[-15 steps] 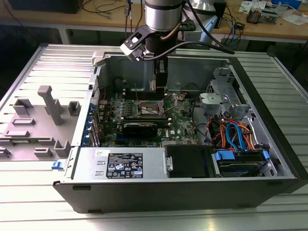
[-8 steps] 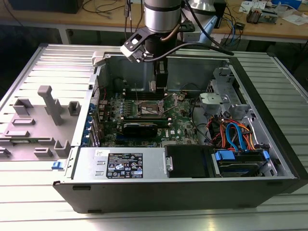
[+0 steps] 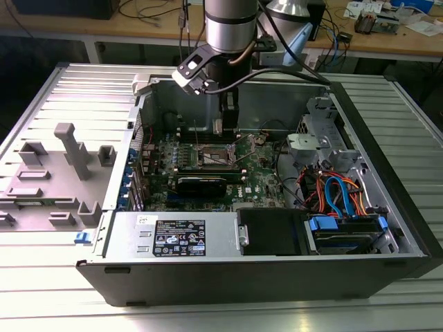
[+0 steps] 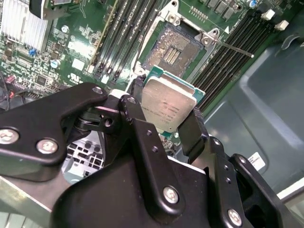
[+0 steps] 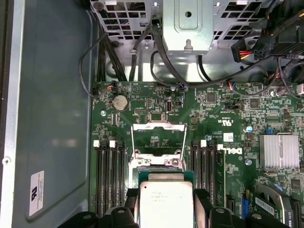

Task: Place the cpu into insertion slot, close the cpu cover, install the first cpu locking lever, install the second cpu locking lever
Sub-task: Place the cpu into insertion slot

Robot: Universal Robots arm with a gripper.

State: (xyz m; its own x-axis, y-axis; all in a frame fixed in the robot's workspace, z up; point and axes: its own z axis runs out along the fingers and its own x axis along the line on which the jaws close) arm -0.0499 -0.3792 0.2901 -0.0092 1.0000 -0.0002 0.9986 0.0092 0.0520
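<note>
The small, flat, silvery-topped cpu (image 4: pixel 168 107) is clamped between the black gripper's (image 4: pixel 164 118) two fingers, above the dark square insertion slot (image 4: pixel 173 47) and not yet seated. The thin silver cpu cover (image 5: pixel 158 125) stands swung open. To my eye, the chip wants squaring to the socket's rim and lowering flat, unforced.

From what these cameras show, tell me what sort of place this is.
Probably an electronics lab or workshop: an opened computer case sits on a slatted metal table, cluttered wooden workbenches stand behind, and the gripper holds a cpu above the motherboard.
</note>
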